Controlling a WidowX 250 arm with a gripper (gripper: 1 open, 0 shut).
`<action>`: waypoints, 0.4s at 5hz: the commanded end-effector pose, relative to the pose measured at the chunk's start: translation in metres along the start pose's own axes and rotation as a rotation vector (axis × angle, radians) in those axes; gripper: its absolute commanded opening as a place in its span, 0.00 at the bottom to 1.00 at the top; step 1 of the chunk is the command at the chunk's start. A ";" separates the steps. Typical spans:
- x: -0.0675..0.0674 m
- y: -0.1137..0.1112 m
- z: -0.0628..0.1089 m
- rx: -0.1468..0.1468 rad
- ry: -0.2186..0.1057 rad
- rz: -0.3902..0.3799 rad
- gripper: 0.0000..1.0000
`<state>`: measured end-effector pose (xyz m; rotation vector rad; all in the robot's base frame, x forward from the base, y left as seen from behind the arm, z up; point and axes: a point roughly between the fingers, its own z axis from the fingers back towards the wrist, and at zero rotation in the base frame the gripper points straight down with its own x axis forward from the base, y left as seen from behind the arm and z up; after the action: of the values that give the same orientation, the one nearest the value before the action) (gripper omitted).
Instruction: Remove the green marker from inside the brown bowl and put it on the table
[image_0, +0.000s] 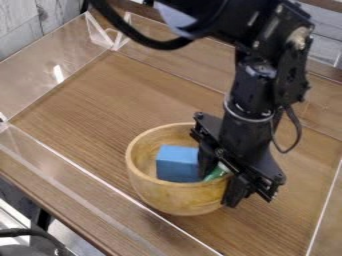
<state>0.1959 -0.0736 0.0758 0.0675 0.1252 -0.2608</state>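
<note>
The gripper (227, 182) was held low at the bowl's right side as seen in the view, with its fingertips brought in at the rim and partly over the inside. Its fingers were held well apart. The marker (215, 174) was seen only as a bit of green and white right by the fingertips, inside the bowl; most of it was hidden by the dark finger parts, and whether it was pinched could not be told.

Above the gripper, the black arm (265, 82) was brought down from the top of the view, its last section held close to upright, with the broad black gripper body spread out beneath it. A thin black cable was looped beside the wrist on the right, and a thicker dark cable (140, 39) was arched across the upper left, in front of the bench.

Just left of the marker, the block (178, 162) was contained in the bowl, its blue faces left largely uncovered. The bowl (171, 198) was set on the bench (100, 108), near the clear wall (83, 182) that was run along the lower left edge. The right part of the bowl's rim was covered by the gripper.
</note>
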 end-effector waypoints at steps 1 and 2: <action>0.010 0.003 0.022 -0.013 -0.084 0.006 0.00; 0.008 0.004 0.025 -0.015 -0.083 0.003 0.00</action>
<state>0.1931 -0.0715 0.0808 0.0632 0.1316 -0.2717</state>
